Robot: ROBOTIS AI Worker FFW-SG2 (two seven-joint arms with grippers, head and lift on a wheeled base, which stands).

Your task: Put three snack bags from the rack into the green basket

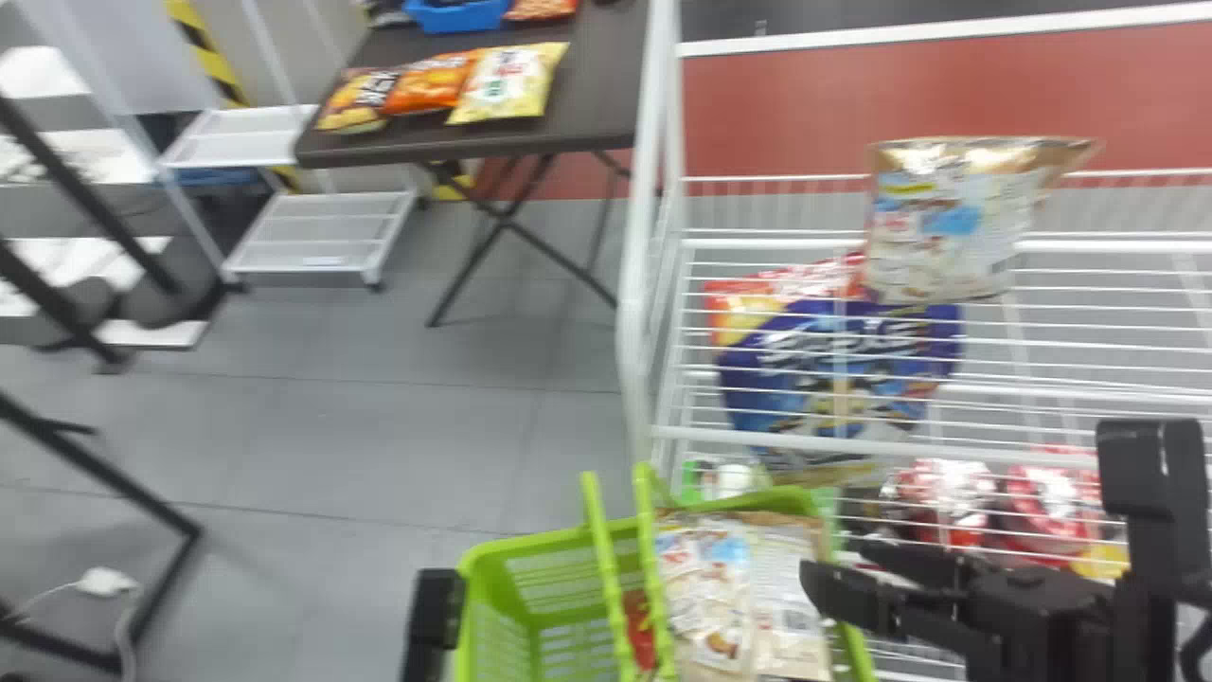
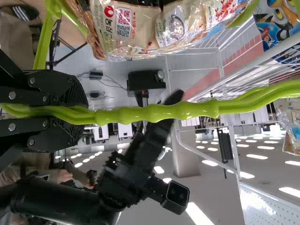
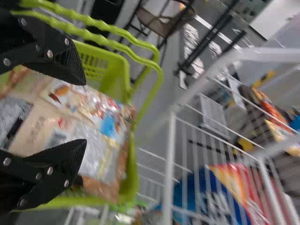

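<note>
So the green basket (image 1: pixel 530 549) was down at the bottom of the head view, by the front left corner of the white wire rack (image 1: pixel 639 284). The left claw (image 1: pixel 434 620) was at the basket's left side, and its own wrist view had it clamped tight on the green handles (image 2: pixel 154 113).

Right claw (image 1: pixel 826 570) was at the basket's right edge, fingers spread, with no bag pinched between them. Some beige snack bags (image 1: pixel 705 592) were already in the basket, packed along its right side; couldn't tell you exactly how many. There was something red (image 1: pixel 639 630) in there too, just left of them.

Over on the rack, a gold-topped bag (image 1: pixel 947 218) stood upright on the upper shelf, toward the back edge. A big blue bag (image 1: pixel 843 379) sat behind the wires near the left side, with a red and yellow bag (image 1: pixel 748 298) just behind it. Lower down, toward the front edge, were some red and white packs (image 1: pixel 985 497).

Way back, three more bags (image 1: pixel 431 82) lay side by side along the dark counter's (image 1: pixel 587 123) front edge, toward its left corner, with a blue bin (image 1: pixel 459 14) behind them.
</note>
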